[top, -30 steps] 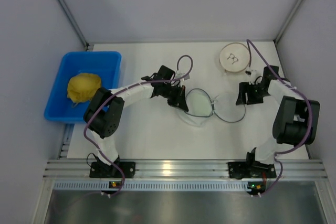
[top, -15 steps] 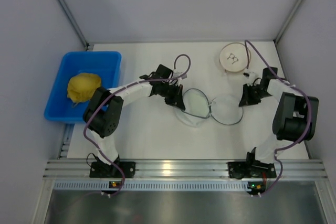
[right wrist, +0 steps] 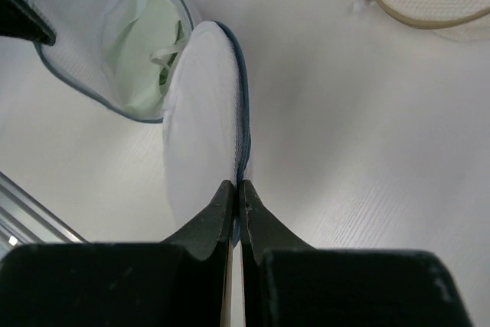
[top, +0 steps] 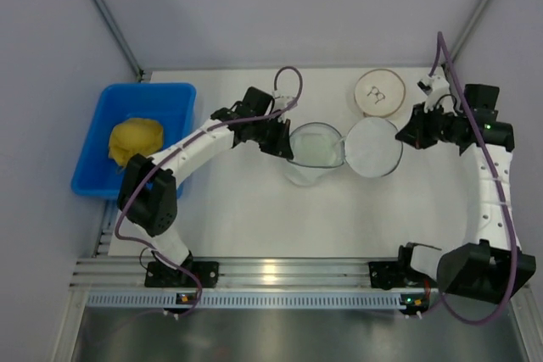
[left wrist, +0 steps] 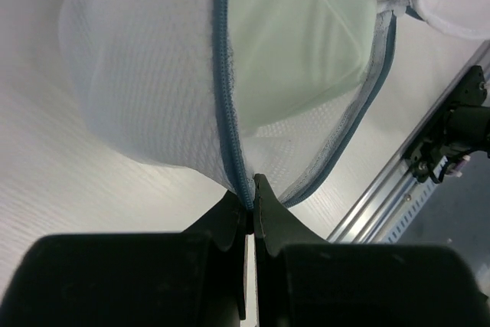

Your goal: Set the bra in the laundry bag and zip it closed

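The laundry bag (top: 373, 148) is a white mesh pouch with a dark zipper rim, spread open like a clamshell at mid-table. The pale mint bra (top: 316, 145) lies inside its left half; it also shows in the left wrist view (left wrist: 298, 44) and the right wrist view (right wrist: 149, 44). My left gripper (top: 288, 150) is shut on the zipper rim at the left half's edge (left wrist: 251, 189). My right gripper (top: 405, 136) is shut on the rim of the right flap (right wrist: 237, 187). The zipper stands open between the two halves.
A blue bin (top: 174, 99) at the left holds a yellow cloth lump (top: 134, 140). A white disc with a tan rim (top: 380, 93) lies at the back, just behind the bag's right flap. An aluminium rail (top: 280, 273) runs along the near edge.
My right gripper closed on the bag's right flap rim and lifted it up. The left arm lifted its side a little too, so the bag now hangs higher, stretched.
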Motion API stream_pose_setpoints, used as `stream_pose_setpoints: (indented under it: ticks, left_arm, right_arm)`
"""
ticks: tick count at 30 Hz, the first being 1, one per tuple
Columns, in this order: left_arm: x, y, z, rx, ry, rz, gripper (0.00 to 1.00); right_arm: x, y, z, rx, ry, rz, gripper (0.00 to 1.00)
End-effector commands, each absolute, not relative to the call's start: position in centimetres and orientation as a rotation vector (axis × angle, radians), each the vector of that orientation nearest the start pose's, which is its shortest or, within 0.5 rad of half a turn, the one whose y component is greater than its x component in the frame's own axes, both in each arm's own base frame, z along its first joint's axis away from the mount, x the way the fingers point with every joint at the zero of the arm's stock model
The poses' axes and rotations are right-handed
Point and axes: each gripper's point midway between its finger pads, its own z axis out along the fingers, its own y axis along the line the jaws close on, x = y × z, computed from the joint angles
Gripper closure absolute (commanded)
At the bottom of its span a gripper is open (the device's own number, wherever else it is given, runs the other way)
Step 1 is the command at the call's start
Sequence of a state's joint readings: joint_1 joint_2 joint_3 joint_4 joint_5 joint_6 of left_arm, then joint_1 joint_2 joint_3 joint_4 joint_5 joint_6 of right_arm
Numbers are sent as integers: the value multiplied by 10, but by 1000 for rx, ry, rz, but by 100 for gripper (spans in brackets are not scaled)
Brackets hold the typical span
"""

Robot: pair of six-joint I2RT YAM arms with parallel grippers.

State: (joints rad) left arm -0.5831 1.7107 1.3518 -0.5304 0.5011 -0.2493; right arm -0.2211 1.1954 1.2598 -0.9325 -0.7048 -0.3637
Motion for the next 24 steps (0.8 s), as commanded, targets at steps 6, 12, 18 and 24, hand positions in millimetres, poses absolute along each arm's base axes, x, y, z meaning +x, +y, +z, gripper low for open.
stream_pose_setpoints:
  ticks: [6, 12, 18, 24]
  left_arm:
    - [290, -292, 167, 791, 2408, -724, 100]
    - [286, -289, 130, 802, 2493, -664, 100]
    - [296, -301, 154, 703, 2397, -843, 91]
    - [279, -307, 224, 742, 2137, -1054, 65]
  right_arm:
    - [256, 88, 313, -652, 2052, 439, 100]
    - [253, 112, 348, -669, 1965, 498, 100]
    - [246, 104, 301, -706, 2117, 441, 100]
    - [240, 109, 293, -704, 2122, 481, 100]
